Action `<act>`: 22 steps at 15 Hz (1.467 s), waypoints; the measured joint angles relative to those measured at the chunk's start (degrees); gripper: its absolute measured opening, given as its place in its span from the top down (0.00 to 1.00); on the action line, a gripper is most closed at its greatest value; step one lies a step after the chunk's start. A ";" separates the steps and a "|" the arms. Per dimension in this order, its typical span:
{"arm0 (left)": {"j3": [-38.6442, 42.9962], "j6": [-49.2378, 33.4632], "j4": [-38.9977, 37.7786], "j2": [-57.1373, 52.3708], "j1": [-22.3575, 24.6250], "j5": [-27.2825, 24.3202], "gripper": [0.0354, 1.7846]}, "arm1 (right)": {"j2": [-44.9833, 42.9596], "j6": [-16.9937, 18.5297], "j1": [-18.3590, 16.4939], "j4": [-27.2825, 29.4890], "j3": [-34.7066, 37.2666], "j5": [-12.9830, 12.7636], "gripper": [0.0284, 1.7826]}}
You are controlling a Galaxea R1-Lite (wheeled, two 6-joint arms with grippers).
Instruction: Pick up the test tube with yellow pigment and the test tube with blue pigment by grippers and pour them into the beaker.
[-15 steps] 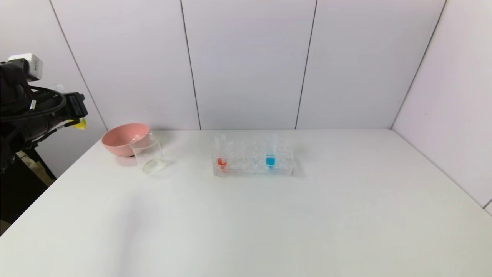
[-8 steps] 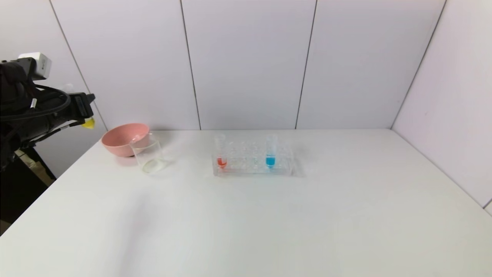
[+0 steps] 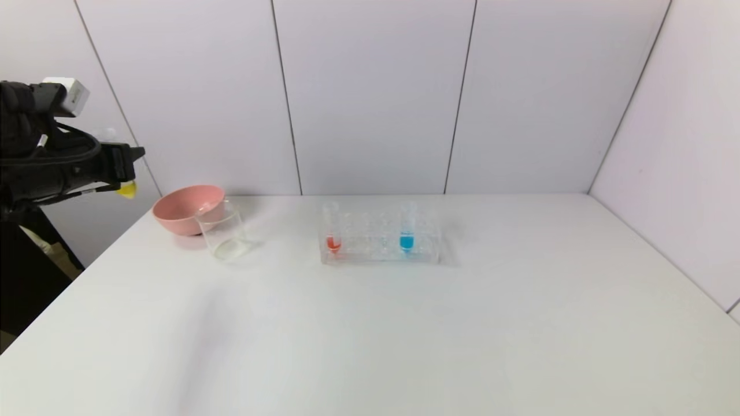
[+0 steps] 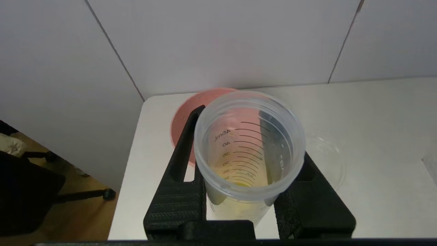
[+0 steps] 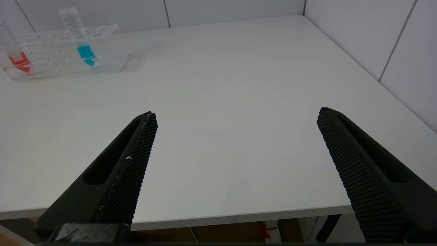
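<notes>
My left pincer (image 4: 247,191) is clamped on the yellow tube (image 4: 249,150), one jaw on each side of its clear wall. I look straight into its open mouth and see only a thin yellow film inside, with a small yellow tip showing under my jaws in the head view. I am holding it high, just inside the table's left edge.

Ahead of my left pincer and lower down sits the pink bowl (image 3: 186,207), and just to its right, touching or nearly so, the clear beaker (image 3: 224,233). Further out stands the clear rack (image 3: 378,245), holding the blue tube (image 3: 407,230) upright and a red tube (image 3: 332,231) near the rack's other end.

My right pincer (image 5: 235,164) hangs low at the near edge of the table (image 3: 404,335) with its jaws spread wide and nothing between them; the rack is well ahead of it.

What worries me is the bowl. It lies just left of the beaker, so if I tip short, the yellow lands in the wrong vessel. The beaker's mouth is narrow and its glass hard to see, so a slight misjudgement would put drops on the table. The tube wall is smooth, and it could slip in my jaws as I tilt. When I reach for the blue tube, a crooked pull could drag the light rack along or knock the red tube.
</notes>
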 joint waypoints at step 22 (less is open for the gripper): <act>-36.55 64.94 50.58 16.24 8.74 -33.57 0.71 | 0.00 -0.01 0.00 0.00 0.00 0.00 0.04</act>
